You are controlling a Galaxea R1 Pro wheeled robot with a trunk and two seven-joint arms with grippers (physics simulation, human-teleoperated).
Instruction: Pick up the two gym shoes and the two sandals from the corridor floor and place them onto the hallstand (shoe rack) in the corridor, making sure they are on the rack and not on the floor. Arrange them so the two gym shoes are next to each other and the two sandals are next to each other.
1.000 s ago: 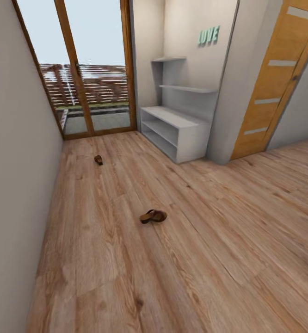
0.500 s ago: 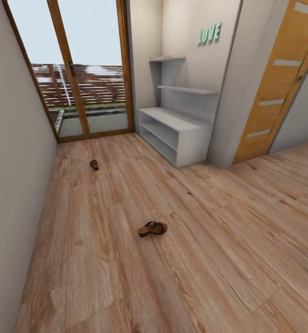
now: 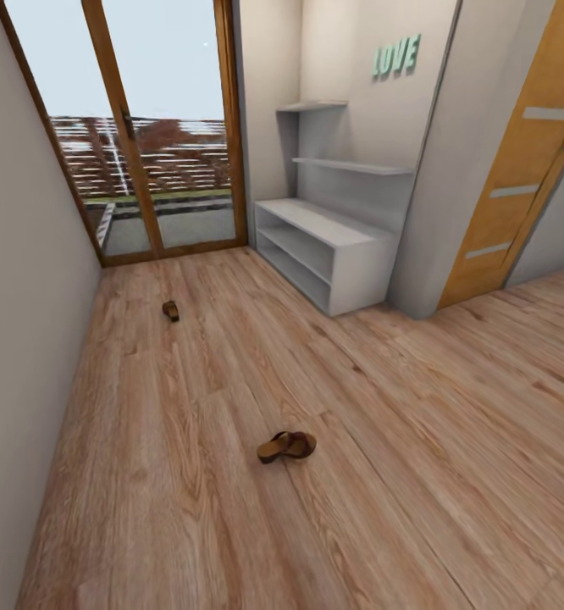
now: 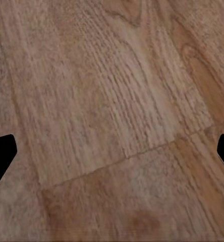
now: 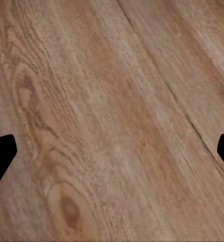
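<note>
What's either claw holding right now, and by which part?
Nothing. Left claw and right claw are open over bare floor.

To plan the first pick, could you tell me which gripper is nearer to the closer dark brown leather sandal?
Cannot tell: the left gripper and right gripper both hang open over wood-plank floor, while the dark brown leather sandal lies ahead.

This is a home's entrance corridor. A wood-plank floor [image 3: 333, 440] runs between plain walls to a wood-framed glass door [image 3: 146, 127] with a garden fence beyond. A white hallstand [image 3: 324, 246] with wall shelves stands under mint "LOVE" letters [image 3: 396, 58], beside an orange panelled door [image 3: 519, 169]. Two sandals [image 3: 286, 446] lie on the floor.
</note>
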